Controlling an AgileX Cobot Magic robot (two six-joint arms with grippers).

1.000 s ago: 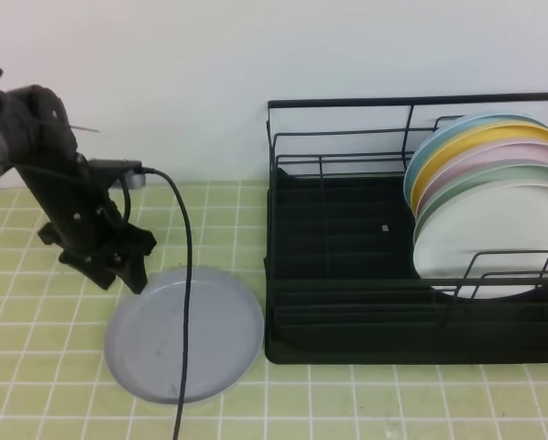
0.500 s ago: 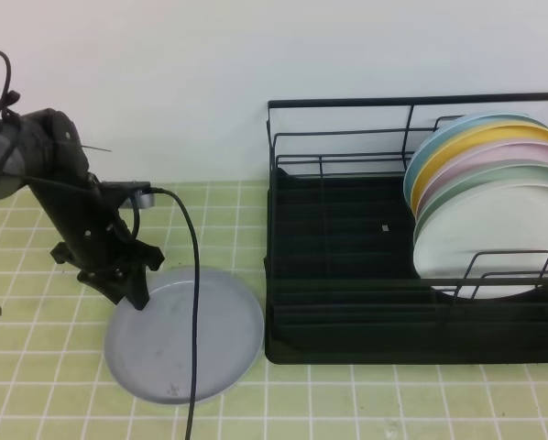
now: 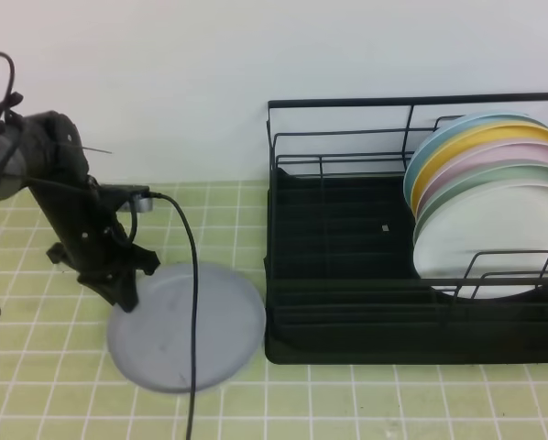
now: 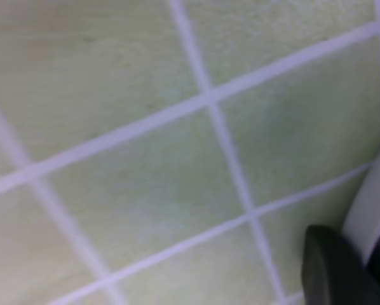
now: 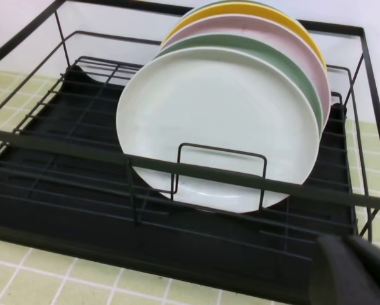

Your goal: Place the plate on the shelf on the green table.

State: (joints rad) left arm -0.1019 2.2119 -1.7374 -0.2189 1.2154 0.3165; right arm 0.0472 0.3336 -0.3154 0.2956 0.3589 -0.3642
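Note:
The pale grey-blue plate lies on the green table just left of the shelf, a black wire rack. My left gripper reaches down at the plate's left rim and is shut on it. Up close in the left wrist view, one dark finger lies against the pale plate edge above the tiles. The right gripper does not appear in the exterior high view. Only a dark fingertip of it shows, in front of the shelf.
Several plates stand upright at the shelf's right end, a white plate foremost. The shelf's left half holds nothing. A black cable hangs from the left arm across the grey-blue plate. A white wall runs behind the table.
The left gripper came down onto the plate's left rim and closed on it. The plate's outline has shifted slightly and its near edge sits higher in the view.

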